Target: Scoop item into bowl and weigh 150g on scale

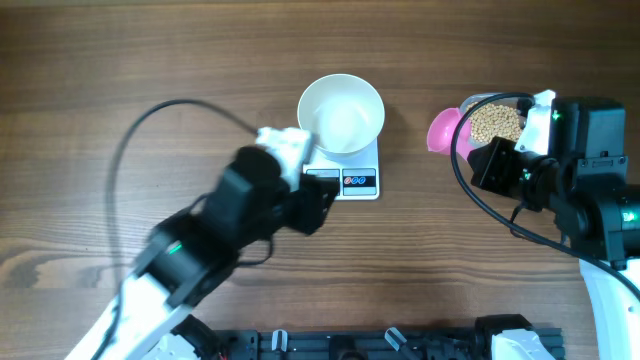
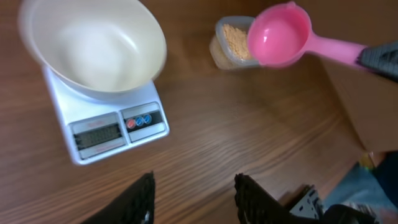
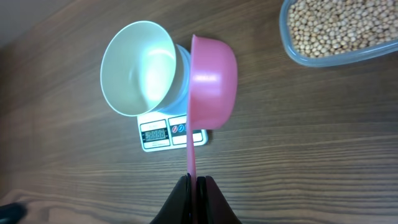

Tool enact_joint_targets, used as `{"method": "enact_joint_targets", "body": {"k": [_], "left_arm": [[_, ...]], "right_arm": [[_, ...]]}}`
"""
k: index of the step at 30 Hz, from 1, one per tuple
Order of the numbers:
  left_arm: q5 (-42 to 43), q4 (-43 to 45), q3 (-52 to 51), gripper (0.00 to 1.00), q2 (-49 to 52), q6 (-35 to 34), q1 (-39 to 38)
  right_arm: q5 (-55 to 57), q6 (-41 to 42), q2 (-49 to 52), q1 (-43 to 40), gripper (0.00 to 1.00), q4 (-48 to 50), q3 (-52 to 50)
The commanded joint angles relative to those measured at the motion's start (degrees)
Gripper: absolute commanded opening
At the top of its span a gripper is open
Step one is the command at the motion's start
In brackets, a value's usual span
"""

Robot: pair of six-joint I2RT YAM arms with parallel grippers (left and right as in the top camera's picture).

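The white bowl [image 1: 341, 114] stands empty on the small white scale [image 1: 350, 184]. Tan beans [image 1: 495, 123] fill a clear tub at the right. My right gripper [image 1: 482, 152] is shut on the handle of a pink scoop [image 1: 443, 130], which hangs between tub and scale. In the right wrist view the scoop [image 3: 214, 78] is turned on its side above the table, its handle clamped in my gripper [image 3: 198, 182]. From the left wrist view its cup [image 2: 278, 36] shows no beans. My left gripper [image 2: 194, 186] is open over bare wood just in front of the scale [image 2: 112, 130], holding nothing.
The clear plastic tub [image 3: 292, 46] sits right of the scale, near the right arm. The left arm's black cable [image 1: 150, 120] loops across the left of the table. A dark rail [image 1: 380, 345] runs along the front edge.
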Motion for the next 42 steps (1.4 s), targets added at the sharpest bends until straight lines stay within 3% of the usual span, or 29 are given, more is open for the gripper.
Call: {"method": "enact_joint_targets", "body": {"k": [1,8,18,42], "left_arm": [[-6.2,-4.8,0.4,0.97,-8.0,0.3,4.5],[-15.3,-9.9,0.3,1.0,-12.6,0.3,8.7],[-15.4,-10.1,0.3,1.0,-10.4,0.3,8.7],[-15.4,-10.7,0.3,1.0,-9.1,0.3,8.7]], "right_arm": [[-1.4,-1.6,0.4,0.1,0.04,0.1,1.3],[-0.9,-1.6,0.4,0.1,0.04,4.5,1.3],[16.2,-3.6,0.5,0.1,0.05,10.8,1.3],[15.6,-5.6,2.9,0.1,0.04,9.9,1.2]]}}
